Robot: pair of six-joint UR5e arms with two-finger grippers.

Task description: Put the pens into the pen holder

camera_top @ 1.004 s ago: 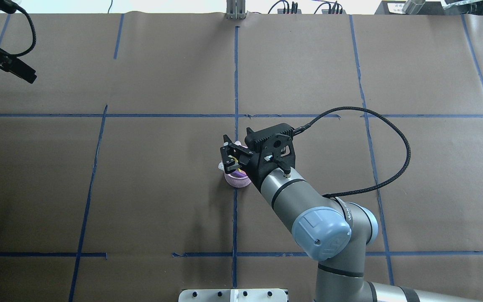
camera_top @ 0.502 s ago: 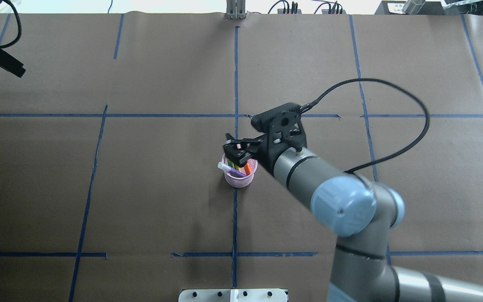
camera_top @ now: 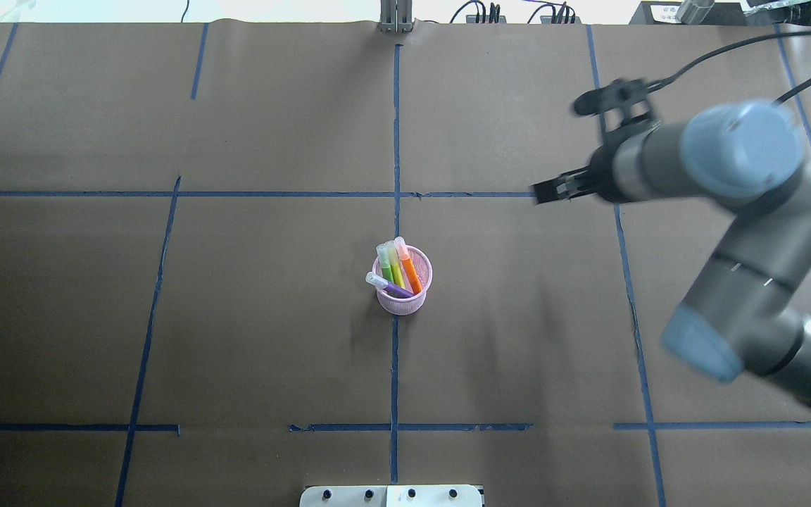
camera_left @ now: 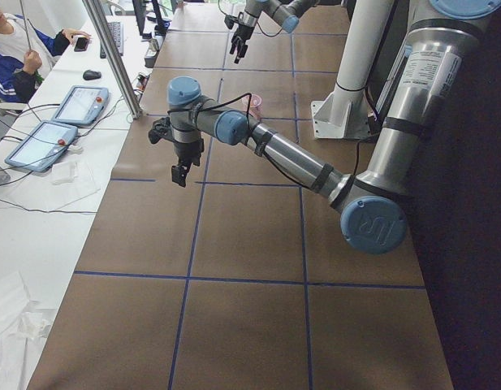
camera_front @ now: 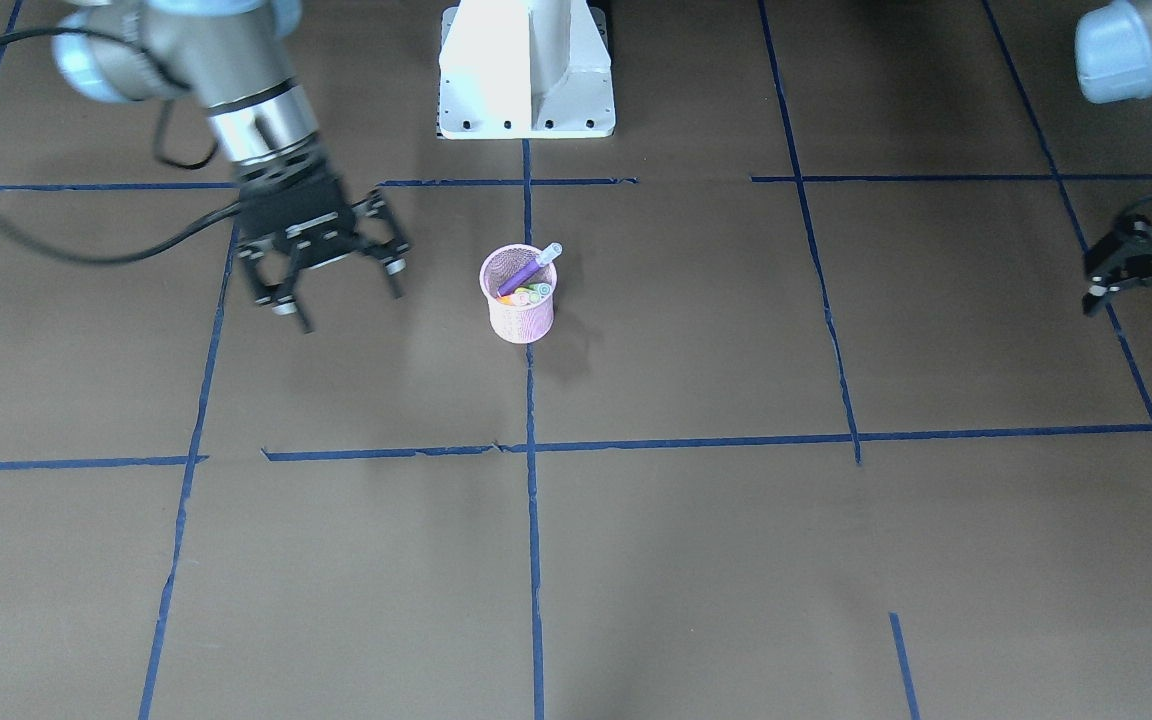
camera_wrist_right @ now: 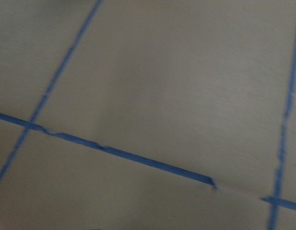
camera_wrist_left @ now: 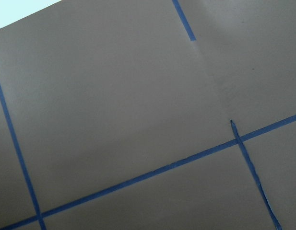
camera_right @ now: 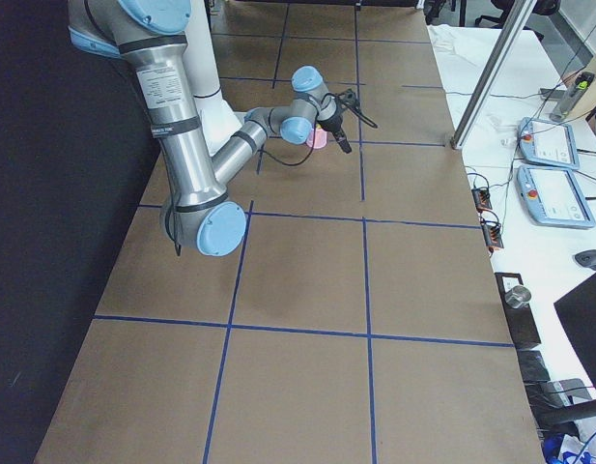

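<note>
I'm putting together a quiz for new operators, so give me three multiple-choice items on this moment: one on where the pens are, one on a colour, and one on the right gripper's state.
1. Where are the pens?
A) lying beside the pen holder
B) inside the pen holder
C) in the right gripper

2. Which pen lies most slanted, its cap over the rim?
A) orange
B) green
C) purple

3. The right gripper is:
A) open and empty
B) shut on a pen
C) shut on the pen holder

Key:
1 B, every pen stands in the pink cup.
2 C, the purple pen leans across the others.
3 A, its jaws stand wide apart with nothing between them.
</note>
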